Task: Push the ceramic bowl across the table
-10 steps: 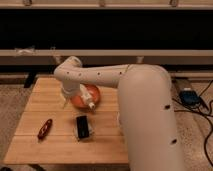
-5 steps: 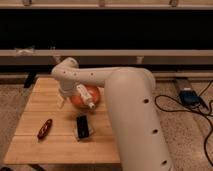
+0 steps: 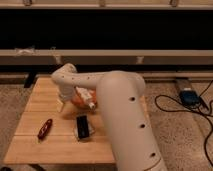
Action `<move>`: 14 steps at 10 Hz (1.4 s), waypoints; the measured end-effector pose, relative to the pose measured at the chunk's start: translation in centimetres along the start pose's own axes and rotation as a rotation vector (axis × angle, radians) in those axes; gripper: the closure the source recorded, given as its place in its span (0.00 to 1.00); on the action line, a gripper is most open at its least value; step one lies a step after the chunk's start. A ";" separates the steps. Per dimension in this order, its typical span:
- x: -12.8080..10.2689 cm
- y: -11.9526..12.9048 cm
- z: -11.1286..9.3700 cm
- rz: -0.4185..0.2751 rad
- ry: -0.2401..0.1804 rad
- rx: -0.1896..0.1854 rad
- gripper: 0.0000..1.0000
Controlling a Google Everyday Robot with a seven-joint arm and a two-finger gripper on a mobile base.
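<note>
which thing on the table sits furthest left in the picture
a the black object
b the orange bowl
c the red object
c: the red object lies near the front left of the table, left of both the black object and the ceramic bowl. The gripper is at the bowl's left side.

No text, label, brand, number or sign can be read on any surface. The markings on the dark item [image 3: 82, 126] on the table [image 3: 35, 145] cannot be made out. The gripper [image 3: 63, 104] is low over the table, at the left side of the bowl [image 3: 80, 101]; contact cannot be confirmed.
</note>
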 end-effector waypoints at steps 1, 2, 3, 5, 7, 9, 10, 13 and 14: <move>-0.1 -0.6 0.5 -0.008 -0.010 0.007 0.20; 0.0 -1.3 0.7 -0.019 -0.015 0.014 0.20; 0.5 -1.9 0.6 -0.033 -0.013 0.020 0.20; 1.8 -3.4 0.6 -0.066 -0.010 0.032 0.20; 3.7 -5.1 0.5 -0.102 -0.002 0.047 0.20; 4.8 -6.0 0.5 -0.125 0.000 0.060 0.20; 5.6 -6.7 0.5 -0.141 0.004 0.068 0.20; 7.6 -8.8 0.6 -0.195 0.007 0.090 0.20; 8.3 -9.5 0.6 -0.213 0.010 0.096 0.20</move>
